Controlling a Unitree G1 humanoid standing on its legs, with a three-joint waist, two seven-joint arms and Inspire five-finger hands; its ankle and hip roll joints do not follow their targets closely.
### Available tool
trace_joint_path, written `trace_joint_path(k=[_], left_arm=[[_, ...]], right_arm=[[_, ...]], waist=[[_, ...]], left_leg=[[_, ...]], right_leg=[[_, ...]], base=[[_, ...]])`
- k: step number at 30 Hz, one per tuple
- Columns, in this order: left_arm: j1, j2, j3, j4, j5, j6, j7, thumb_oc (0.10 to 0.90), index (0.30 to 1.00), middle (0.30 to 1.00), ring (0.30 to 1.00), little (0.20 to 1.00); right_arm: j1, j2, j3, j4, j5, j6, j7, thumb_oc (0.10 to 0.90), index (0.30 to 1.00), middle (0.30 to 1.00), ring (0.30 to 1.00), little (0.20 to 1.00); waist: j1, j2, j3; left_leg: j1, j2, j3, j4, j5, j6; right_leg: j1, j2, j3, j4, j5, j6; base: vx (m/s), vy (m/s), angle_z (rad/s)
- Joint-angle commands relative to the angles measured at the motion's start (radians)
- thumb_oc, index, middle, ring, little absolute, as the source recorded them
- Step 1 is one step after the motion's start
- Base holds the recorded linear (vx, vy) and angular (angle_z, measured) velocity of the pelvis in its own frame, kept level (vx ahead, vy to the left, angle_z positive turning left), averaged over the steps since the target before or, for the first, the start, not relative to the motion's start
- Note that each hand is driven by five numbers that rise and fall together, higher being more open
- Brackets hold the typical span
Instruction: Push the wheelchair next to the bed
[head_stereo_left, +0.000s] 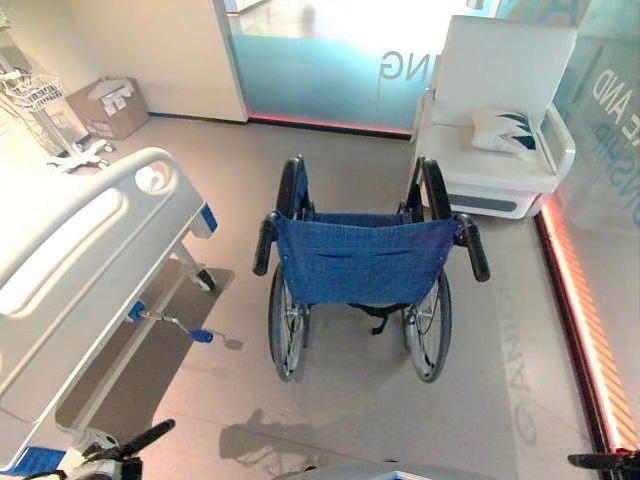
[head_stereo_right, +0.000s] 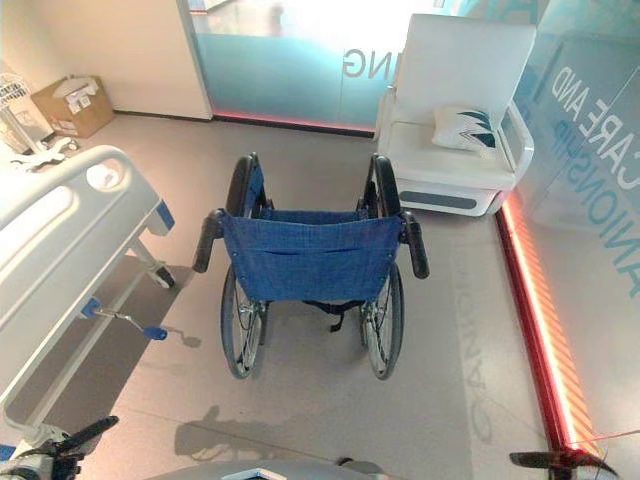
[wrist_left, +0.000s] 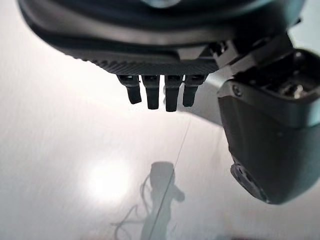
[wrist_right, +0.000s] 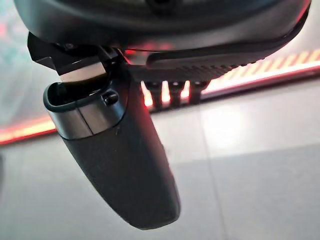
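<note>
Here the wheelchair (head_stereo_left: 365, 275) stands ahead of both robot hands, back toward them for pushing, bed (head_stereo_left: 90, 260) beyond the left robot hand (wrist_left: 165, 75); left and right (wrist_right: 150, 65) hang relaxed, empty.

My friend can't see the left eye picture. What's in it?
A blue fabric wheelchair with black push handles stands empty on the grey floor, its back to the camera. A white hospital bed is to its left, and a white armchair stands behind it on the right.

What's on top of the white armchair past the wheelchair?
One white cushion with a dark pattern lies on the white armchair seat, toward its far side. The wheelchair stands clear of it, hiding only a corner of the seat.
</note>
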Motion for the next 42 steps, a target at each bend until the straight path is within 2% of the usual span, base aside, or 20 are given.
trace_joint_path(k=[1, 3, 4, 5, 6, 7, 8, 12, 13, 14, 17, 20, 24, 26, 30, 35, 37, 42], left_arm=[[-0.137, 0.091, -0.025, -0.009, -0.070, -0.078, 0.017, 0.800, 0.900, 0.900, 0.900, 0.900], [-0.178, 0.124, -0.033, -0.054, -0.112, -0.103, 0.018, 0.800, 0.900, 0.900, 0.900, 0.900], [-0.190, 0.135, -0.035, -0.074, -0.123, -0.097, 0.019, 0.800, 0.900, 0.900, 0.900, 0.900], [-0.229, 0.172, -0.036, -0.166, -0.175, -0.111, 0.028, 0.800, 0.900, 0.900, 0.900, 0.900], [-0.232, 0.176, -0.035, -0.180, -0.182, -0.110, 0.031, 0.800, 0.900, 0.900, 0.900, 0.900], [-0.252, 0.197, -0.030, -0.276, -0.224, -0.112, 0.045, 0.800, 0.900, 0.900, 0.900, 0.900], [-0.255, 0.200, -0.028, -0.288, -0.228, -0.119, 0.046, 0.800, 0.900, 0.900, 0.900, 0.900], [-0.286, 0.205, 0.002, -0.607, -0.361, -0.154, 0.042, 0.800, 0.900, 0.900, 0.900, 0.900], [-0.292, 0.203, 0.003, -0.629, -0.369, -0.158, 0.039, 0.800, 0.900, 0.900, 0.900, 0.900], [-0.326, 0.190, 0.011, -0.707, -0.395, -0.175, 0.021, 0.800, 0.900, 0.900, 0.900, 0.900], [-0.362, 0.173, 0.003, -0.765, -0.438, -0.201, -0.003, 0.800, 0.900, 0.900, 0.900, 0.900], [-0.392, 0.141, -0.002, -0.875, -0.479, -0.208, -0.002, 0.800, 0.900, 0.900, 0.900, 0.900], [-0.410, 0.117, -0.018, -0.957, -0.486, -0.235, 0.016, 0.800, 0.900, 0.900, 0.900, 0.900], [-0.413, 0.099, -0.034, -0.987, -0.472, -0.242, 0.028, 0.800, 0.900, 0.900, 0.900, 0.900], [-0.409, 0.037, -0.073, -1.028, -0.465, -0.239, 0.063, 0.800, 0.900, 0.900, 0.900, 0.900], [-0.405, -0.006, -0.108, -1.021, -0.422, -0.241, 0.096, 0.800, 0.900, 0.900, 0.900, 0.900], [-0.414, -0.040, -0.122, -0.991, -0.425, -0.244, 0.137, 0.800, 0.900, 0.900, 0.900, 0.900], [-0.416, -0.055, -0.140, -0.976, -0.363, -0.250, 0.181, 0.800, 0.900, 0.900, 0.900, 0.900]], right_arm=[[-0.117, -0.107, -0.006, -0.018, 0.161, -0.047, -0.131, 0.800, 0.900, 0.900, 0.900, 0.900], [-0.148, -0.139, -0.014, -0.047, 0.220, -0.087, -0.160, 0.800, 0.900, 0.900, 0.900, 0.900], [-0.156, -0.148, -0.015, -0.058, 0.231, -0.085, -0.163, 0.800, 0.900, 0.900, 0.900, 0.900], [-0.179, -0.176, -0.021, -0.121, 0.285, -0.126, -0.186, 0.800, 0.900, 0.900, 0.900, 0.900], [-0.181, -0.178, -0.022, -0.131, 0.293, -0.130, -0.187, 0.800, 0.900, 0.900, 0.900, 0.900], [-0.192, -0.187, -0.032, -0.211, 0.358, -0.152, -0.201, 0.800, 0.900, 0.900, 0.900, 0.900], [-0.194, -0.186, -0.034, -0.221, 0.370, -0.160, -0.206, 0.800, 0.900, 0.900, 0.900, 0.900], [-0.205, -0.132, -0.078, -0.577, 0.577, -0.218, -0.321, 0.800, 0.900, 0.900, 0.900, 0.900], [-0.207, -0.124, -0.081, -0.602, 0.590, -0.227, -0.323, 0.800, 0.900, 0.900, 0.900, 0.900], [-0.224, -0.102, -0.088, -0.698, 0.642, -0.250, -0.329, 0.800, 0.900, 0.900, 0.900, 0.900], [-0.264, -0.077, -0.081, -0.779, 0.686, -0.273, -0.318, 0.800, 0.900, 0.900, 0.900, 0.900], [-0.312, -0.021, -0.051, -0.910, 0.653, -0.287, -0.341, 0.800, 0.900, 0.900, 0.900, 0.900], [-0.338, 0.027, 0.002, -1.020, 0.672, -0.308, -0.282, 0.800, 0.900, 0.900, 0.900, 0.900], [-0.344, 0.061, 0.030, -1.078, 0.693, -0.303, -0.260, 0.800, 0.900, 0.900, 0.900, 0.900], [-0.337, 0.126, 0.103, -1.188, 0.673, -0.241, -0.214, 0.800, 0.900, 0.900, 0.900, 0.900], [-0.343, 0.151, 0.167, -1.224, 0.630, -0.191, -0.195, 0.800, 0.900, 0.900, 0.900, 0.900], [-0.351, 0.168, 0.217, -1.213, 0.594, -0.146, -0.183, 0.800, 0.900, 0.900, 0.900, 0.900], [-0.345, 0.173, 0.277, -1.221, 0.565, -0.079, -0.166, 0.800, 0.900, 0.900, 0.900, 0.900]], waist=[[-0.001, 0.005, 0.000], [-0.001, 0.006, -0.004], [0.000, 0.007, -0.006], [0.000, 0.007, -0.005], [0.000, 0.006, -0.006], [0.000, 0.007, -0.006], [0.000, 0.006, -0.007], [-0.004, 0.005, -0.004], [-0.004, 0.005, -0.005], [-0.008, 0.006, -0.006], [-0.007, 0.007, -0.011], [-0.005, 0.008, -0.015], [-0.005, 0.006, -0.021], [-0.005, 0.004, -0.023], [-0.012, -0.003, -0.030], [-0.018, -0.010, -0.033], [-0.021, -0.015, -0.035], [-0.023, -0.022, -0.033]], left_leg=[[0.000, -0.032, 0.032, 0.003, -0.033, -0.008], [-0.001, -0.031, 0.031, 0.003, -0.035, -0.012], [-0.003, -0.032, 0.031, 0.003, -0.035, -0.012], [0.000, -0.033, 0.026, 0.003, -0.040, -0.014], [-0.004, -0.033, 0.027, 0.003, -0.035, -0.014], [-0.002, -0.033, 0.024, 0.003, -0.039, -0.016], [-0.006, -0.033, 0.025, 0.003, -0.034, -0.017], [-0.008, -0.033, 0.021, 0.003, -0.033, -0.021], [-0.009, -0.033, 0.021, 0.003, -0.032, -0.022], [-0.006, -0.032, 0.020, 0.003, -0.040, -0.023], [-0.011, -0.031, 0.021, 0.003, -0.035, -0.025], [-0.010, -0.032, 0.020, 0.003, -0.039, -0.024], [-0.009, -0.032, 0.024, 0.003, -0.040, -0.022], [-0.009, -0.032, 0.025, 0.003, -0.040, -0.021], [-0.008, -0.035, 0.030, 0.003, -0.039, -0.016], [-0.008, -0.036, 0.036, 0.003, -0.039, -0.013], [-0.008, -0.036, 0.040, 0.003, -0.037, -0.012], [-0.009, -0.036, 0.045, 0.003, -0.033, -0.011]], right_leg=[[-0.007, 0.015, -0.032, 0.030, 0.018, 0.006], [-0.006, 0.015, -0.033, 0.026, 0.019, 0.007], [-0.007, 0.016, -0.033, 0.025, 0.020, 0.007], [-0.001, 0.017, -0.032, 0.022, 0.017, 0.008], [-0.004, 0.017, -0.031, 0.022, 0.021, 0.007], [-0.001, 0.017, -0.032, 0.021, 0.018, 0.009], [-0.005, 0.017, -0.032, 0.021, 0.022, 0.008], [-0.008, 0.016, -0.029, 0.025, 0.022, 0.007], [-0.009, 0.016, -0.029, 0.025, 0.023, 0.006], [-0.004, 0.015, -0.029, 0.025, 0.016, 0.008], [-0.009, 0.014, -0.030, 0.024, 0.020, 0.006], [-0.003, 0.014, -0.031, 0.019, 0.018, 0.005], [-0.001, 0.012, -0.034, 0.015, 0.019, 0.004], [0.000, 0.012, -0.036, 0.014, 0.019, 0.004], [0.001, 0.011, -0.034, 0.009, 0.023, 0.004], [-0.002, 0.012, -0.029, 0.008, 0.026, 0.004], [-0.003, 0.013, -0.025, 0.008, 0.029, 0.004], [-0.005, 0.013, -0.023, 0.008, 0.031, 0.005]], base=[[0.00, 0.000, 0.00], [0.00, 0.000, 0.00], [0.00, 0.000, 0.00], [0.00, 0.000, 0.00], [0.01, 0.009, 0.04], [-0.02, 0.000, 0.05], [0.00, 0.007, 0.04], [0.00, 0.000, 0.00], [0.00, 0.000, 0.00], [0.00, 0.000, 0.00], [0.00, 0.000, 0.00], [0.00, 0.000, 0.00], [0.00, 0.000, 0.00], [0.00, 0.000, 0.00], [0.00, 0.000, 0.00], [0.00, 0.000, 0.00], [0.00, 0.000, 0.00], [0.00, -0.001, -0.03]])
